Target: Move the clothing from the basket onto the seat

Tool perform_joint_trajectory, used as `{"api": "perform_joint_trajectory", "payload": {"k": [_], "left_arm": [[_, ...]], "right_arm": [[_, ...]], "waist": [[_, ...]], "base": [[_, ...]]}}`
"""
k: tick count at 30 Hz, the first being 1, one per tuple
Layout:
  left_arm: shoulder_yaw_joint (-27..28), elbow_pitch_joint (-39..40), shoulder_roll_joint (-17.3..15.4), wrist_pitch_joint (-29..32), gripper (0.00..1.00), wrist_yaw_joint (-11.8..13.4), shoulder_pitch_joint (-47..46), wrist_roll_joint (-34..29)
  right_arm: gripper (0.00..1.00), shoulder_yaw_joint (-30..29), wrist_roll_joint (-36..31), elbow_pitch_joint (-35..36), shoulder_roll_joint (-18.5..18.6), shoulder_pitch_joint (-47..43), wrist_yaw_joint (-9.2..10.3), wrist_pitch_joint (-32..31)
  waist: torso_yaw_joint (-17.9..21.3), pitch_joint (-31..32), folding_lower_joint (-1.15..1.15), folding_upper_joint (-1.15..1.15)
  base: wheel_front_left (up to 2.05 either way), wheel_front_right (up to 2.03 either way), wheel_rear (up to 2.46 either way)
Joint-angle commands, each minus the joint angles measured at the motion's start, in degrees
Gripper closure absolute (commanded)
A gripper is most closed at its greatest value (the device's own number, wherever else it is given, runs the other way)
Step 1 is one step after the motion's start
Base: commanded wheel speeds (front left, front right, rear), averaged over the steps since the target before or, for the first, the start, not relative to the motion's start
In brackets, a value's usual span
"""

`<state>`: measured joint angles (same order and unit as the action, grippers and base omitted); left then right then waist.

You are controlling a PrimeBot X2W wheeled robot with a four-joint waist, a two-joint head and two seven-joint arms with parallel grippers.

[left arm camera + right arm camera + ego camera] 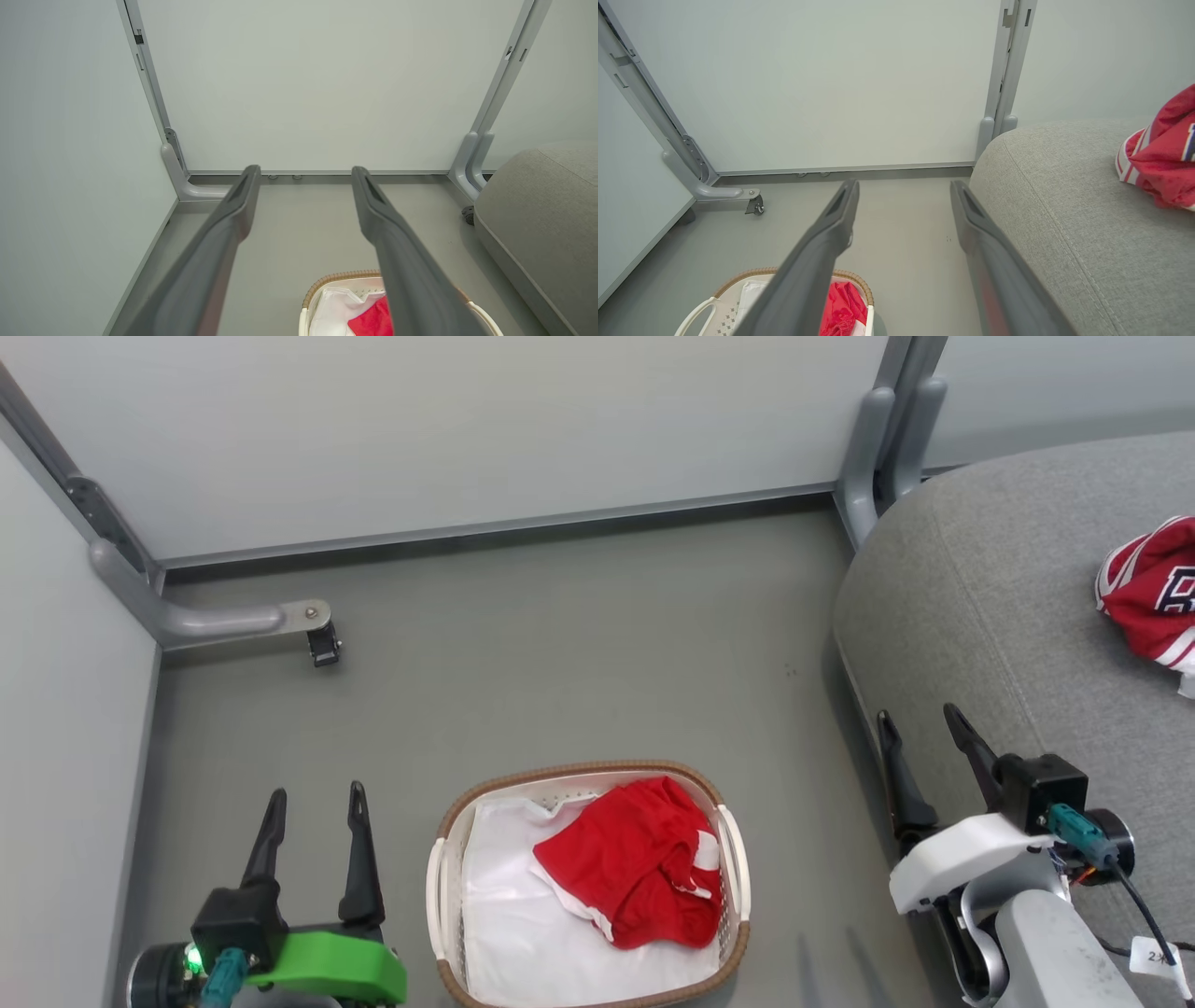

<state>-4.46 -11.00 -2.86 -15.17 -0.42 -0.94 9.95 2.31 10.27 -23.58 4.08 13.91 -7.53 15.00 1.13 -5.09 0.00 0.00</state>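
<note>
Head view puts the basket (579,770) at 6 o'clock on the floor, with the red garment (635,863) heaped in its 3 o'clock half on top of a white sheet (513,915). The jersey (1153,588) lies on the seat (980,597) out at 3 o'clock, so only the one piece in the basket is left to move.

Your left gripper (317,791) hangs at 8 o'clock beside the basket and your right gripper (918,713) at 4 o'clock over the seat's edge. Both have their fingers spread wide with nothing between them.

Watch the sheet first. It lies directly under the garment, so a deep pinch would likely catch both and drag the sheet out too. A low approach could also hook a finger on the basket's rim or handle and tip or slide it. A shallow grip may let the cloth slip onto the floor between basket and seat.

The garment is crumpled, so it has no clear heading. It spreads about as far from 12 to 6 as from 9 to 3, along the basket's own long axis, and a white-trimmed edge faces about 8 o'clock.
</note>
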Motion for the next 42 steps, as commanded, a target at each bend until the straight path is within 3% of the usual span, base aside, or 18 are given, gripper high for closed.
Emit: {"api": "perform_joint_trajectory", "payload": {"k": [1, 11, 18, 42], "left_arm": [[-0.2, 0.3, -0.1, 0.0, 0.00, -0.2, 1.6, 0.0], [-0.9, -0.1, -0.1, 0.0, 0.00, -0.6, 3.1, -0.3], [-1.8, -0.5, -0.1, 0.0, 0.00, -1.1, 1.2, -0.1], [-13.4, -11.9, -0.2, 0.0, 0.00, -3.6, -19.2, -1.0]], "right_arm": [[0.00, -0.2, 0.3, 0.1, -0.2, -1.3, 0.08, 0.3], [0.00, -0.2, -0.3, 0.4, -0.4, -2.9, 0.08, 0.3], [0.00, 0.4, -0.1, 1.2, -0.3, -0.7, 0.08, 0.3], [0.00, 0.2, 2.3, 15.6, 0.1, 14.8, 0.08, 0.3]], "waist": [[0.3, 1.4, 0.00, 0.00], [0.6, 2.5, 0.00, 0.00], [1.3, -0.2, 0.00, 0.00], [8.7, -26.9, 0.00, 0.00]], "base": [[0.00, 0.00, 0.00], [0.00, 0.00, 0.00], [0.00, 0.00, 0.00], [0.00, 0.00, 0.00]]}}
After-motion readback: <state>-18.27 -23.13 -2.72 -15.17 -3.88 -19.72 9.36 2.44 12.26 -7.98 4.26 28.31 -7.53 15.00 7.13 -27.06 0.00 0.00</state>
